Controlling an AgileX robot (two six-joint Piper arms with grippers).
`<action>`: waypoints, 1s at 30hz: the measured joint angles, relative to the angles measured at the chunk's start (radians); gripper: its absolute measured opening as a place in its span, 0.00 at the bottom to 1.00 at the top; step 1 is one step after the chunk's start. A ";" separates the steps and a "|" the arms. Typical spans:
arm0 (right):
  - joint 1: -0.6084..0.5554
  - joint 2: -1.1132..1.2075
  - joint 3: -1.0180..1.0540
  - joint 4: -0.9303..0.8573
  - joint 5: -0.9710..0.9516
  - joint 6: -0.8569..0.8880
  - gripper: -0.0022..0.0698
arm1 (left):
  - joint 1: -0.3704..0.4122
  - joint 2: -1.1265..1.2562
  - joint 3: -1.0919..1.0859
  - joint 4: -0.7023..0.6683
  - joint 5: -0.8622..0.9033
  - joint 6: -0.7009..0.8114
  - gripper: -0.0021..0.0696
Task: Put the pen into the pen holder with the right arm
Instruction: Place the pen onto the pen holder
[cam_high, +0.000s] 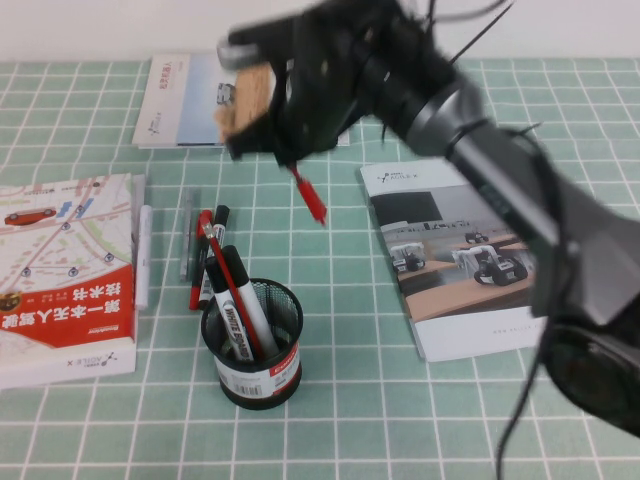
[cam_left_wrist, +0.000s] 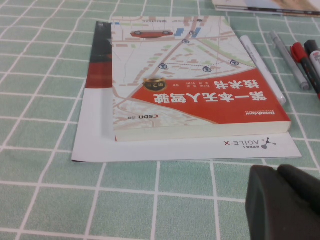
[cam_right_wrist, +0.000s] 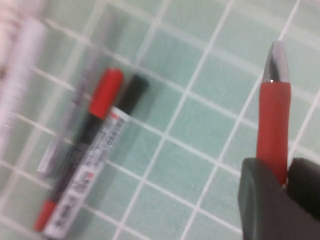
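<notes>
Right gripper (cam_high: 290, 160): raised above the table, fingers pinching the pen (cam_high: 310, 197), which is in the air with its silver tip pointing away from them.
Pen holder (cam_high: 254, 345): standing on the table nearer the robot, markers inside, well apart from the pen.
Left gripper (cam_left_wrist: 285, 202): low beside the book (cam_left_wrist: 195, 80); its fingers closed and empty.

the red-and-map book (cam_left_wrist: 195, 85) carries white chinese characters on its red band, which read "第一本无人驾驶技术书", with "csdn" and "broadview" printed small beside them; the white sheet (cam_left_wrist: 250, 146) under it reads "agile·x"; the marker (cam_high: 236, 320) in the pen holder (cam_high: 253, 345) has a label too blurred to read
</notes>
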 joint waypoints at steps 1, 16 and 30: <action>0.000 -0.024 0.008 0.002 0.000 -0.005 0.12 | 0.000 0.000 0.000 0.000 0.000 0.000 0.02; 0.004 -0.585 0.773 0.016 -0.211 -0.035 0.12 | 0.000 0.000 0.000 0.000 0.000 0.000 0.02; 0.146 -0.949 1.712 0.077 -1.530 -0.060 0.12 | 0.000 0.000 0.000 0.000 0.000 0.000 0.02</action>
